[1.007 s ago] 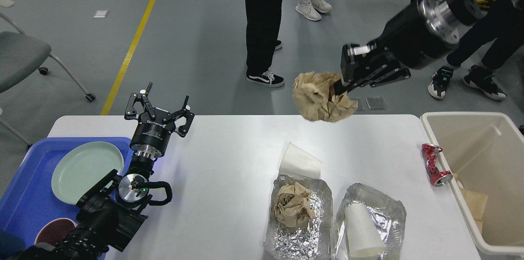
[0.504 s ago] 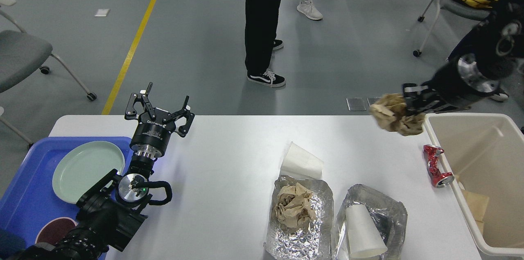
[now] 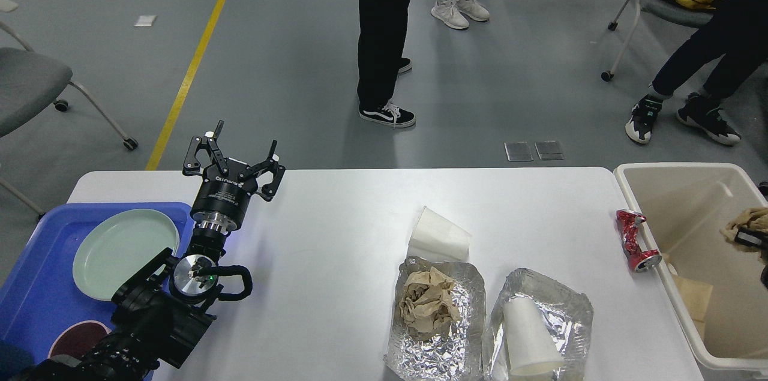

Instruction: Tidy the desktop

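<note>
Our right gripper (image 3: 751, 238), jaws hidden, carries a brown paper wad (image 3: 744, 224) over the beige bin (image 3: 672, 172), right of the bench (image 3: 336, 237). Left gripper (image 3: 234, 156) hovers, jaws spread, empty.

Tray (image 3: 36, 285) left on desktop (image 3: 336, 231), bin (image 3: 630, 186) right, foil trays (image 3: 435, 345) front-ctr.

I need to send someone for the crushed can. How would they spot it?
Start at the beige bin off the desktop's right end. The crushed can lies on the white surface against the bin's left wall. It is the only red, shiny metal thing; its neighbours are white cups and silver foil.
</note>
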`<action>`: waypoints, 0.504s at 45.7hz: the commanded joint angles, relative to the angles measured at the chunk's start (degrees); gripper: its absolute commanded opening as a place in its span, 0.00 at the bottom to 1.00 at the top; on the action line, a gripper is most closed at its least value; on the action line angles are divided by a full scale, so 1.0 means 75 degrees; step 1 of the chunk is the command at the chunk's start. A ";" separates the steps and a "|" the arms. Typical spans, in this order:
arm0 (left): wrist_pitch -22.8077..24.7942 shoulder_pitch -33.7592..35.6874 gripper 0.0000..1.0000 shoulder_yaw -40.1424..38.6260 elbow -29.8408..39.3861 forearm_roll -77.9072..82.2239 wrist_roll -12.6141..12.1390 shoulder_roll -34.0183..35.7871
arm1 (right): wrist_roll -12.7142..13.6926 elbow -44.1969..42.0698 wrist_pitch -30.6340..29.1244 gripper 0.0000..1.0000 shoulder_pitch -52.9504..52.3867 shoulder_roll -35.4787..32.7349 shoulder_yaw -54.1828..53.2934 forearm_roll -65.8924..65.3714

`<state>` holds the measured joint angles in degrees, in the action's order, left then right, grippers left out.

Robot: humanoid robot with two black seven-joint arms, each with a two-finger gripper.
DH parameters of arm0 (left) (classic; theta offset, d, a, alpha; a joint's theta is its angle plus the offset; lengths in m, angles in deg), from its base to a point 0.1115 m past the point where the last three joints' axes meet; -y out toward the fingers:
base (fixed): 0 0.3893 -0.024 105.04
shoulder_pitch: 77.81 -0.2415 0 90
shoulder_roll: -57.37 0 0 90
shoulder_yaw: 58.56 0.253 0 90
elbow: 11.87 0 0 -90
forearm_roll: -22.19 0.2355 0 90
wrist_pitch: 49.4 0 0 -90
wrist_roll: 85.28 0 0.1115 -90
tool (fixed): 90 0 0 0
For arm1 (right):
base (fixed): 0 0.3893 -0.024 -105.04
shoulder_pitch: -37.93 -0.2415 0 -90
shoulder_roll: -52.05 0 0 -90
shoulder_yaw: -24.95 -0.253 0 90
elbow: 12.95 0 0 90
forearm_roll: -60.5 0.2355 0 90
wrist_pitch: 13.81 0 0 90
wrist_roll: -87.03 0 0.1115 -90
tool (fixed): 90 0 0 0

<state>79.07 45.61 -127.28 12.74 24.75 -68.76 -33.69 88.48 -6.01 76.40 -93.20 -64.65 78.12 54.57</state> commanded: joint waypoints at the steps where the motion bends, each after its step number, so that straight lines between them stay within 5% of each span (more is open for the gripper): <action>1: 0.0004 -0.0003 0.96 -0.0001 0.0000 0.0000 0.0000 0.0000 | 0.0019 -0.0269 0.0042 1.00 0.0410 0.0302 -0.0081 0.0450; 23: 0.0004 -0.0003 0.96 -0.0001 0.0000 0.0000 0.0000 0.0000 | -0.0005 -0.0198 -0.0262 1.00 -0.1733 0.0817 -0.0117 0.0462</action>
<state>79.06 45.59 -127.28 12.74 24.74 -68.76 -33.69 88.54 -7.91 75.91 -101.18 -60.38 77.19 58.04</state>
